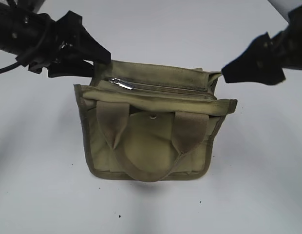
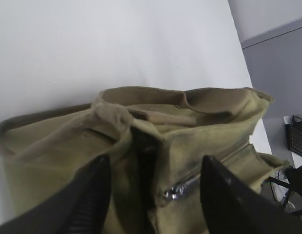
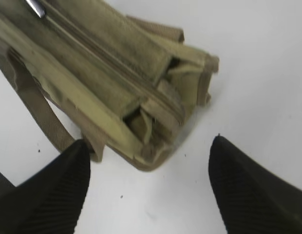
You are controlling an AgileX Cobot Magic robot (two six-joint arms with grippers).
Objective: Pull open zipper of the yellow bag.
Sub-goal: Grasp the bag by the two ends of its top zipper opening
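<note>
The yellow bag [image 1: 153, 131], a boxy olive canvas tote with 2 webbing handles, stands on the white counter [image 1: 44, 195]. Its zipper [image 1: 163, 89] runs along the top, silver pull at about 10 o'clock. My left end effector [image 1: 95, 66] is released, straddling that end; my right end effector [image 1: 229, 73] gapes empty at 2 o'clock, likely to go to the zipper pull.

yellow bag [image 1: 156, 131] mid-table, bare table [image 1: 258, 195] around (2 hands flanking)
</note>
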